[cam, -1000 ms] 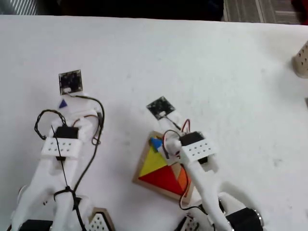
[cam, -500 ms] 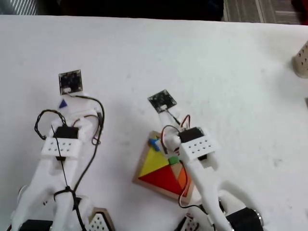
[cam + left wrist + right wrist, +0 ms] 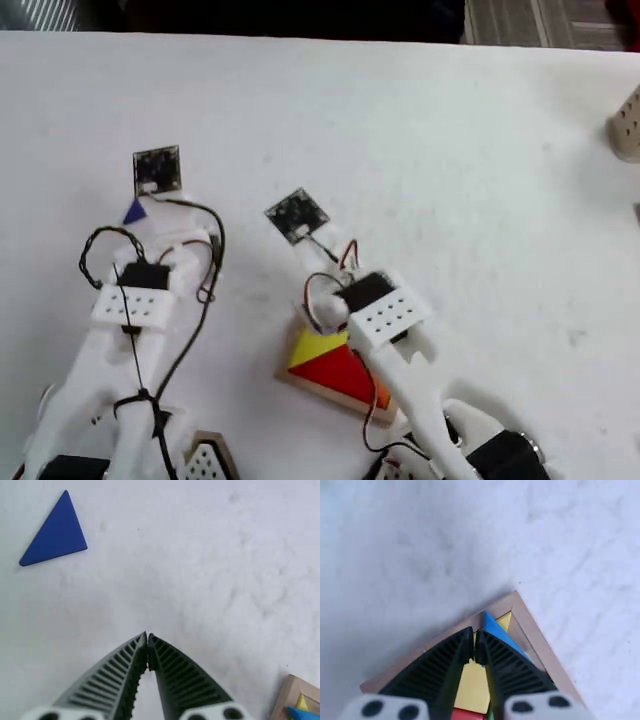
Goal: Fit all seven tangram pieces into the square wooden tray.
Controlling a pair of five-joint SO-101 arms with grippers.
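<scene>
In the high view the square wooden tray [image 3: 284, 374] sits at lower centre of the worktop [image 3: 450, 150], partly covered by the right arm [image 3: 400, 350]. A yellow piece [image 3: 318, 345] and a red piece [image 3: 335, 372] show inside it. The right claw [image 3: 474, 646] is clenched with nothing seen between its tips, which hang over a tray corner just beside a blue piece [image 3: 501, 632]. The left claw [image 3: 147, 642] is clenched on nothing above bare worktop. A loose blue triangle [image 3: 134, 212] lies at centre left, well apart from the tray.
</scene>
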